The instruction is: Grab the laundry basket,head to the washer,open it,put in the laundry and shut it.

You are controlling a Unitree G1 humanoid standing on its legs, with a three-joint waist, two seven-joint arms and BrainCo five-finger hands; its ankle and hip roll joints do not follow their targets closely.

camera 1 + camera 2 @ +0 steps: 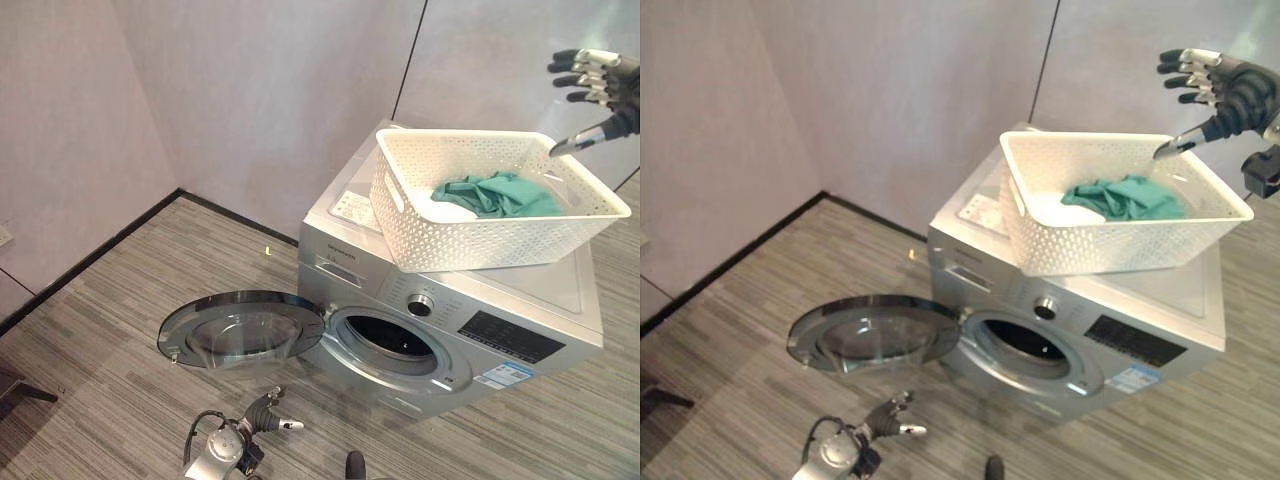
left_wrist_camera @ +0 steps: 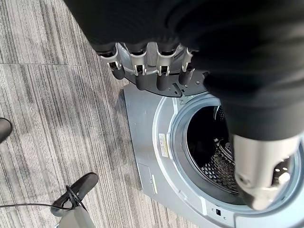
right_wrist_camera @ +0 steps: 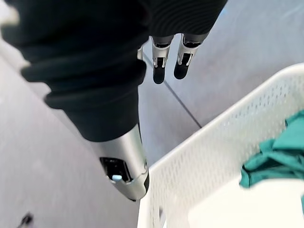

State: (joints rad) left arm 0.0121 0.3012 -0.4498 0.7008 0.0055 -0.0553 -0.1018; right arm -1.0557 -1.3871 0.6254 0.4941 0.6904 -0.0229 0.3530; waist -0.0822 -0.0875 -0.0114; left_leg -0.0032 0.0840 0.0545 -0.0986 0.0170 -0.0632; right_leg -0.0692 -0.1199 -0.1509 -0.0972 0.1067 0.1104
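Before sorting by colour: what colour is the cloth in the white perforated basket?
Teal green crumpled cloth, clearest in the left eye view.

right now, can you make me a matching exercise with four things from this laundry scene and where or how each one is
Things
1. white basket
2. green cloth
3. washer door
4. right hand

Place or state
A. swung wide open, low over the floor
B. raised, open, above the basket's far corner
C. resting on top of the washer
D. lying inside the basket

Pairs: 1-C, 2-D, 3-A, 4-B
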